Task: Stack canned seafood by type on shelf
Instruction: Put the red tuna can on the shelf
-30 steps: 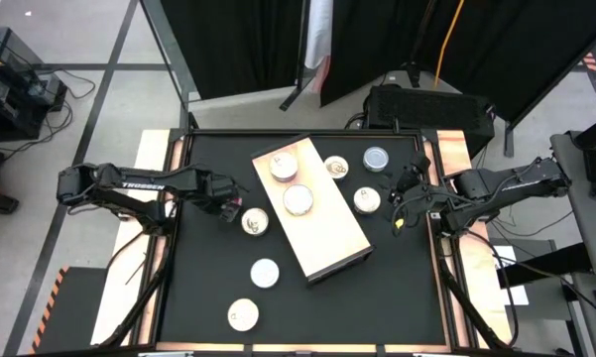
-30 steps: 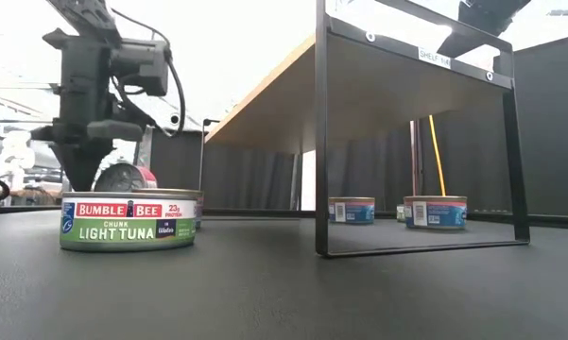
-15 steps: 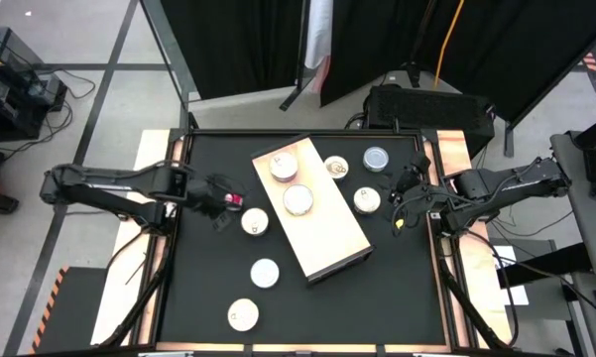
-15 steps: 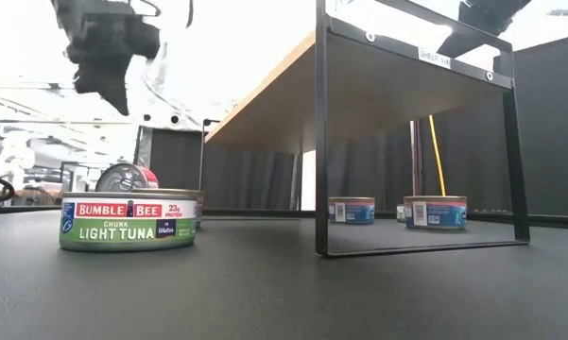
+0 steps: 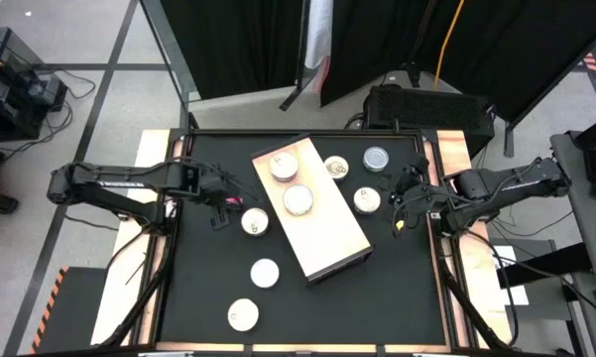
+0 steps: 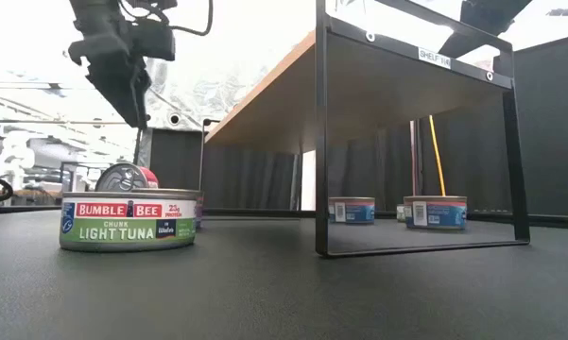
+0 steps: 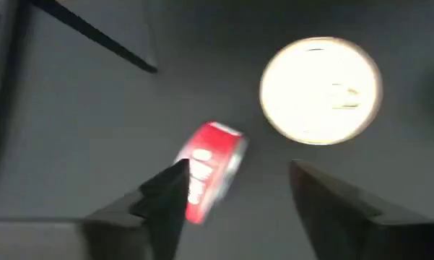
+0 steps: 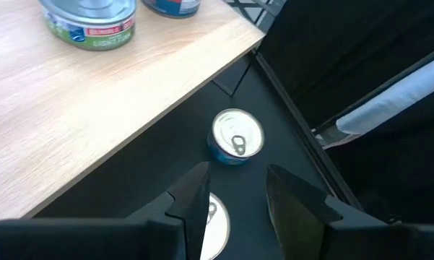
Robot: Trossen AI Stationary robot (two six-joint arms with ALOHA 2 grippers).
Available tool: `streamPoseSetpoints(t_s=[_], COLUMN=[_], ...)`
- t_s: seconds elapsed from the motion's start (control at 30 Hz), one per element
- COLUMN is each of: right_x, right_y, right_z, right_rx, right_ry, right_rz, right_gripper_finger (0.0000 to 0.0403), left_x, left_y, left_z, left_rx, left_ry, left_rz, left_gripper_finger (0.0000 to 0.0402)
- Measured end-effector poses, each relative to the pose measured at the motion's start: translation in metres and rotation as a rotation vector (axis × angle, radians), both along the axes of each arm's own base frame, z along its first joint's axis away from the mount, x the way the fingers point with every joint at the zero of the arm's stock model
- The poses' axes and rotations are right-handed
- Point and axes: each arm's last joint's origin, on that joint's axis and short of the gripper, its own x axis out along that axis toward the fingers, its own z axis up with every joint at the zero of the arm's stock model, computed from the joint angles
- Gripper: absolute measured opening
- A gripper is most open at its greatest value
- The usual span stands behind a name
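Two pincers are over the black table [image 5: 208, 288]. The left pincer [image 5: 221, 206] hangs above the table's left part with its fingers [image 7: 166, 198] spread apart, holding nothing. Directly beneath it a small red tin [image 7: 211, 167] lies tilted on its edge on the table, free of the fingers. Just beside that tin sits a flat tin with a pale top [image 5: 255, 221], close to the left long edge of the shelf.

The right pincer [image 5: 402, 194] hovers near the table's right edge, beside the shelf's right side. Its fingers [image 8: 191, 198] stand slightly apart with nothing between them. Below it is a tin with a blue side and a ring pull [image 8: 237, 136], resting on the table just off the shelf's edge.

The shelf [image 5: 332, 233] is a pale wood board on a thin black frame, set at a slant across the middle of the table. Two tins stand on its far end: one [image 5: 283, 166] near the corner, another [image 5: 298, 199] a little farther in.

Further tins rest on the table: two [image 5: 336, 166] [image 5: 376, 158] beyond the shelf's right side, and two [image 5: 265, 272] [image 5: 242, 315] toward the near left. In the low view, a green-labelled Bumble Bee tuna tin [image 6: 128, 221] stands closest to the camera.
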Motion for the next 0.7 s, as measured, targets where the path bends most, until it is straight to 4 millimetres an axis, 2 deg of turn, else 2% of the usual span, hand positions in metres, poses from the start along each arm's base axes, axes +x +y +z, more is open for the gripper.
streamPoseSetpoints(t_s=[0.1, 0.2, 0.37, 0.7], right_x=[0.0, -0.001, -0.001, -0.001], right_y=[0.0, 0.0, 0.0, 0.0], right_z=[-0.001, -0.001, -0.001, -0.001], right_rx=[0.008, 0.009, 0.009, 0.009], right_ry=[0.008, 0.011, 0.012, 0.012], right_rz=[0.008, 0.009, 0.009, 0.009], right_gripper_finger=[0.013, 0.013, 0.013, 0.013], left_x=[0.001, 0.003, 0.005, 0.011], left_y=[0.003, 0.004, 0.004, 0.023], left_z=[-0.003, -0.006, -0.016, -0.028], left_rx=[0.089, 0.13, 0.135, 0.102], left_ry=[0.047, 0.093, 0.218, 0.296], left_rz=[0.007, -0.047, -0.195, -0.218], left_gripper_finger=[0.0291, 0.0315, 0.032, 0.032])
